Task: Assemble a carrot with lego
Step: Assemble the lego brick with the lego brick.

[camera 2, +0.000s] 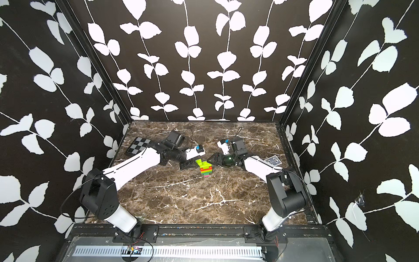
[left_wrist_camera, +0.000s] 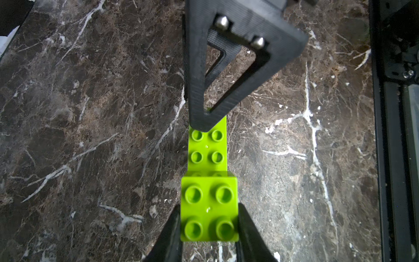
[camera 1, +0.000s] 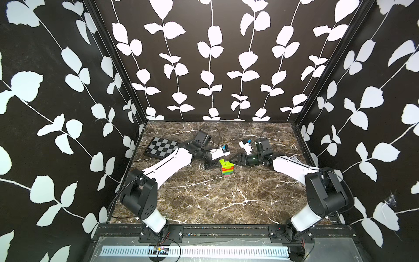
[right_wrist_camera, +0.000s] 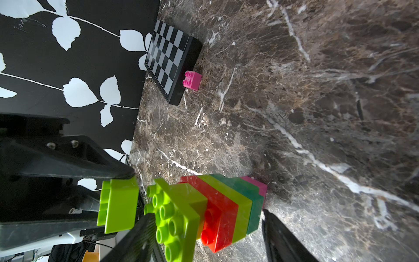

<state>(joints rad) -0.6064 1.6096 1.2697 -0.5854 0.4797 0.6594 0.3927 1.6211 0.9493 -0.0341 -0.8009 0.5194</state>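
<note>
The carrot [camera 1: 227,169] [camera 2: 205,169] stands mid-table, banded lime, red-orange, lime, green and pink [right_wrist_camera: 226,204]. My right gripper [right_wrist_camera: 208,214] [camera 1: 232,161] is turned on its side and shut on it: one finger rests on the lime top studs, the other sits at the green and pink end. My left gripper [left_wrist_camera: 209,205] [camera 1: 212,165] is shut on a lime two-by-two brick [left_wrist_camera: 209,211] [right_wrist_camera: 118,204]. This brick hangs just clear of the carrot's lime top [left_wrist_camera: 207,147]. A loose pink brick [right_wrist_camera: 192,79] lies beside the checkered board.
The checkered board [camera 1: 161,147] [right_wrist_camera: 172,56] lies at the back left, partly under the left arm. A blue patterned card pack [camera 2: 273,161] sits behind the right arm. Patterned walls enclose three sides, and a black rail [camera 1: 226,229] runs along the front.
</note>
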